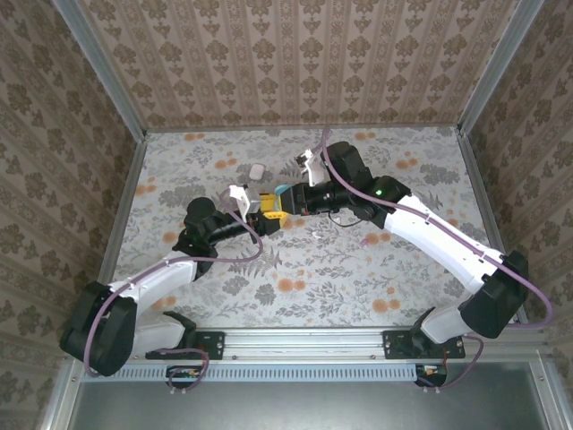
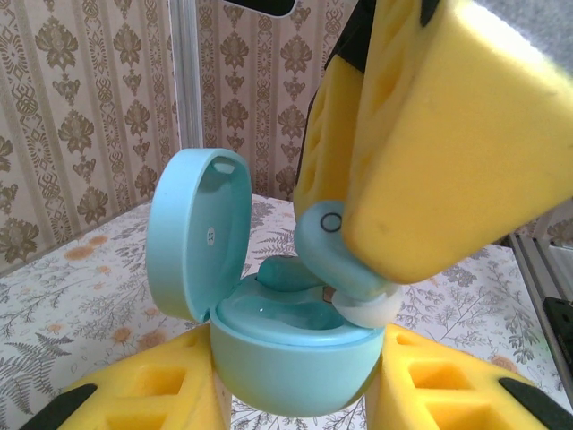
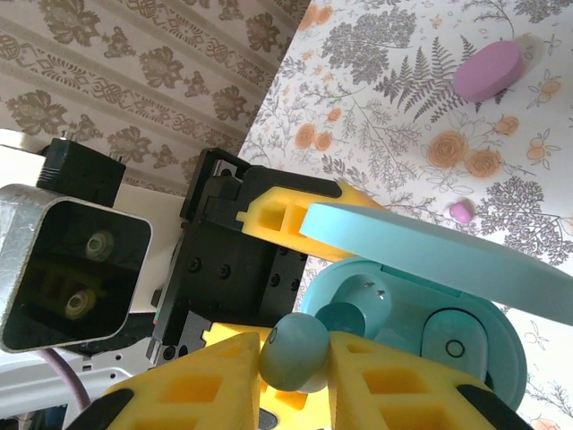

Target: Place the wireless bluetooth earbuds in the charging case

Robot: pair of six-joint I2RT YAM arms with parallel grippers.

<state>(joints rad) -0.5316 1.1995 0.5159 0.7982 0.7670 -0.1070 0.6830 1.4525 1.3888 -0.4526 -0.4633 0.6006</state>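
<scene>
Left wrist view: left tool [image 2: 294, 387] is clamped on the base of a teal pebble-shaped plastic charging case [image 2: 295, 358], held off the flower-print desk [image 1: 358, 269]. Its hinged lid [image 2: 192, 237] stands open at 9 o'clock.

The right tool [image 3: 300, 363] comes in from 1 o'clock, jaws together on a teal bean-sized plastic earbud [image 3: 294, 352]. The bud's pale tip is at the case rim. Can't tell if it is touching.

Right wrist view:
- A second teal earbud [image 3: 452, 345] sits in its well at 3 o'clock inside the case.
- The empty well [image 3: 354, 315] is beside it, at 9 o'clock.
- The held bud is at the rim at 9 o'clock, not in the well.

Top external view: both tools meet a little toward 10 o'clock of desk centre.

Elsewhere:
- A pink oval case [image 1: 257, 170] lies on the desk at 11 o'clock from the tools.
- The same closed pink oval case [image 3: 488, 70] lies at 1 o'clock in the right wrist view.
- A tiny pink bud [image 3: 460, 212] lies loose on the desk, near the teal lid.

Progress, my call: the teal pair is half done, with one bud in and one at the rim. Left to do is lining the tip up over the empty well, pressing it home and letting go. The pink bud is loose, so more may follow.
</scene>
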